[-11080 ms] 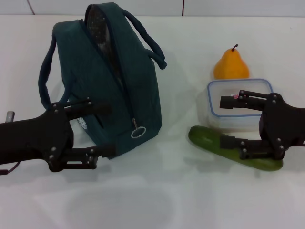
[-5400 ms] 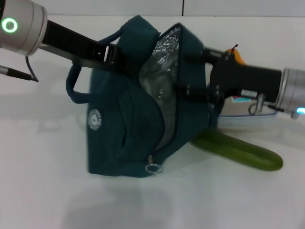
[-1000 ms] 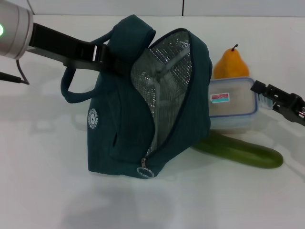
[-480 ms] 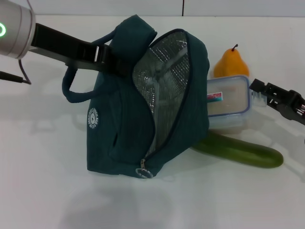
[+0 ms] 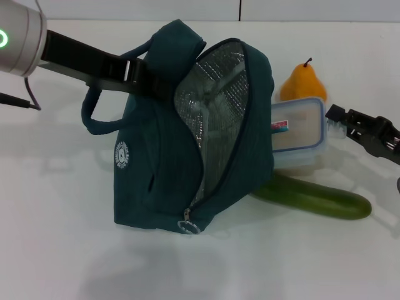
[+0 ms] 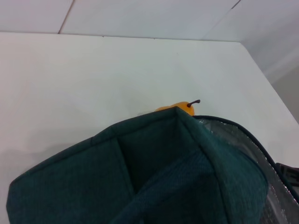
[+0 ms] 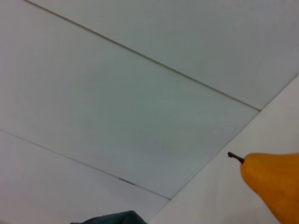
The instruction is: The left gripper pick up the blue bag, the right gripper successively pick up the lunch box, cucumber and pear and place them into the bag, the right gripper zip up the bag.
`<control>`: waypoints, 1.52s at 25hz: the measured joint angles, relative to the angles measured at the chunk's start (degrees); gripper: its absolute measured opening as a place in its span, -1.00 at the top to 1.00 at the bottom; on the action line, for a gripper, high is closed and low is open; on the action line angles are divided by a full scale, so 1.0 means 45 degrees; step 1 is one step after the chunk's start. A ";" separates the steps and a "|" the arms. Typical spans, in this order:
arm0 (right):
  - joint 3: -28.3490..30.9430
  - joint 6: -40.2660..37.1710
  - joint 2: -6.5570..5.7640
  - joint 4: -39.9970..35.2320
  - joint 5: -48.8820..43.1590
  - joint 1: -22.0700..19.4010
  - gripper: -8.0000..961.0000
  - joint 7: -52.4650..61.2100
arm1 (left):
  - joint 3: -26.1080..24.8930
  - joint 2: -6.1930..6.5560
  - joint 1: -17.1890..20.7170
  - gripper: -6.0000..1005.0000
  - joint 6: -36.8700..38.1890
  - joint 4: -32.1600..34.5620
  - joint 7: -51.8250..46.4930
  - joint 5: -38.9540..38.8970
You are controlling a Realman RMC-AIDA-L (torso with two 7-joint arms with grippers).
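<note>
The blue bag [image 5: 156,162] stands on the white table, its zip open and the silver lining facing right. My left gripper [image 5: 140,78] is shut on the bag's top by the handle. The clear lunch box [image 5: 300,134] with a blue rim is tilted, its left end behind the bag's right side. My right gripper [image 5: 334,119] is closing on the box's right edge. The cucumber [image 5: 319,200] lies below the box. The orange pear [image 5: 302,84] stands behind it. The left wrist view shows the bag's top [image 6: 154,177] and the pear [image 6: 180,107]. The right wrist view shows the pear [image 7: 275,179].
The zip's ring pull [image 5: 188,226] hangs at the bag's lower front corner. The white table [image 5: 75,250] spreads to the front and left of the bag. A wall runs behind the table's far edge.
My right gripper has moved the lunch box to the left, and its left end now sits behind the bag's right side. The bag and left gripper have moved too.
</note>
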 joint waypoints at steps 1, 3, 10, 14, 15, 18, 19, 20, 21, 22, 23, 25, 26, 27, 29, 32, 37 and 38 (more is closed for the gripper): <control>-0.0013 -0.0039 0.0004 0.0004 0.0000 0.0004 0.41 0.0000 | 0.0000 0.0005 0.0012 0.88 0.0004 0.0000 0.0003 0.0001; 0.0006 -0.0091 0.0029 0.0021 0.0000 -0.0007 0.46 -0.0001 | 0.0000 0.0015 0.0061 0.88 0.0006 0.0000 0.0013 0.0002; 0.0085 -0.0086 0.0121 0.0207 0.0337 -0.0059 0.69 -0.0096 | 0.0000 0.0014 0.0112 0.88 0.0006 0.0000 0.0140 0.0002; 0.0088 -0.0134 0.0121 0.0326 0.0618 -0.0005 0.78 -0.0056 | -0.0010 0.0012 0.0120 0.88 0.0005 0.0000 0.0143 0.0002; 0.0094 -0.0135 0.0121 0.0326 0.0671 -0.0013 0.78 -0.0043 | -0.0025 0.0014 0.0124 0.88 0.0004 0.0000 0.0143 0.0002; 0.0097 -0.0140 0.0108 0.0399 0.0868 -0.0047 0.79 -0.0019 | -0.0065 0.0029 0.0136 0.88 0.0004 0.0000 0.0144 0.0002; 0.0098 -0.0152 0.0096 0.0447 0.0945 -0.0062 0.79 -0.0012 | -0.0070 0.0034 0.0136 0.88 0.0004 0.0000 0.0144 0.0002; 0.0101 -0.0193 0.0082 0.0492 0.0994 -0.0084 0.79 -0.0007 | -0.0072 0.0039 0.0136 0.88 0.0004 0.0000 0.0148 0.0002; 0.0101 -0.0256 0.0072 0.0506 0.1044 -0.0098 0.79 -0.0006 | -0.0074 0.0043 0.0136 0.88 0.0003 0.0000 0.0156 0.0002; 0.0102 -0.0326 0.0066 0.0523 0.1098 -0.0118 0.79 -0.0005 | -0.0074 0.0044 0.0136 0.88 0.0002 0.0000 0.0163 0.0002; 0.0101 -0.0400 0.0059 0.0558 0.1162 -0.0131 0.79 -0.0004 | -0.0076 0.0042 0.0135 0.88 -0.0002 0.0000 0.0176 0.0002; 0.0101 -0.0571 0.0036 0.0646 0.1321 -0.0168 0.79 0.0001 | -0.0079 0.0042 0.0134 0.88 -0.0010 0.0000 0.0183 0.0002; 0.0101 -0.0630 0.0028 0.0677 0.1370 -0.0181 0.79 0.0006 | -0.0080 0.0043 0.0134 0.88 -0.0012 0.0000 0.0184 0.0002; 0.0101 -0.0630 0.0028 0.0677 0.1370 -0.0181 0.79 0.0006 | -0.0085 0.0043 0.0135 0.88 -0.0015 -0.0001 0.0183 0.0002; 0.0112 -0.0961 -0.0016 0.0773 0.1617 -0.0323 0.79 0.0108 | -0.0095 0.0041 0.0142 0.88 -0.0016 -0.0001 0.0184 0.0002; 0.0117 -0.1165 -0.0051 0.0770 0.1895 -0.0534 0.79 0.0280 | -0.0099 0.0039 0.0146 0.88 -0.0023 -0.0001 0.0184 0.0002; 0.0116 -0.1522 -0.0103 0.0768 0.2301 -0.0809 0.79 0.0444 | -0.0098 0.0039 0.0153 0.88 -0.0038 -0.0001 0.0182 0.0002; 0.0115 -0.1580 -0.0109 0.0786 0.2332 -0.0822 0.79 0.0480 | -0.0098 0.0038 0.0153 0.88 -0.0038 0.0000 0.0183 0.0002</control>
